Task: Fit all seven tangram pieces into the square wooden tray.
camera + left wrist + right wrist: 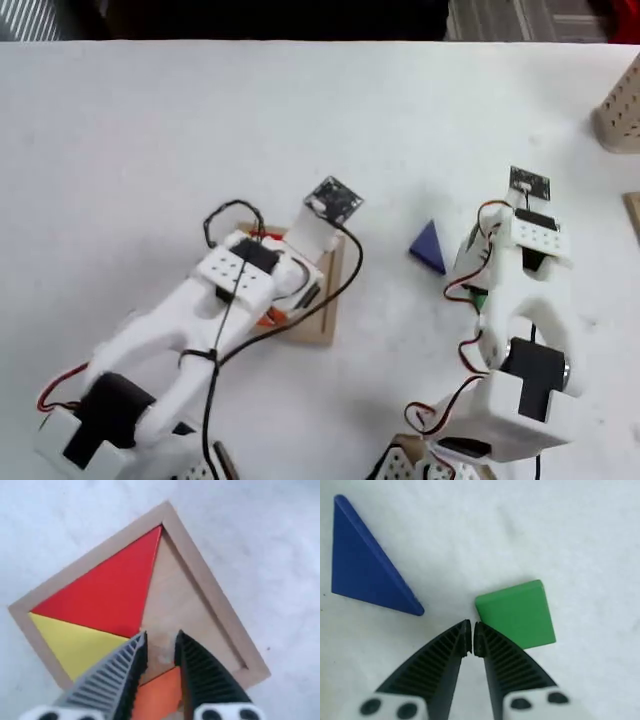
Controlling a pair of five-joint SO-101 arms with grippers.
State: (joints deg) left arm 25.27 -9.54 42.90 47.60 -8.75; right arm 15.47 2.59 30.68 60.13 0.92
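Left wrist view: the tray (210, 587) on the table (270, 530) has a bare quarter, so I judge the next piece should be turned to match its edges and lowered flat beside the seated red triangle (107, 587), yellow triangle (75, 642) and orange piece (160, 692). Over its pale wood the left gripper (161, 650) hangs slightly parted and empty. The right gripper (471, 635), closed on nothing, sits beside the green square (517, 612) and blue triangle (362, 570).

From above, we find the left arm (180, 325) covering most of the wooden tray (312, 334), so what lies in it is almost wholly hidden. The right arm (520, 290) hides nearly all of the green square (481, 298). The left pincer (161, 635) masks part of the orange piece (157, 691).
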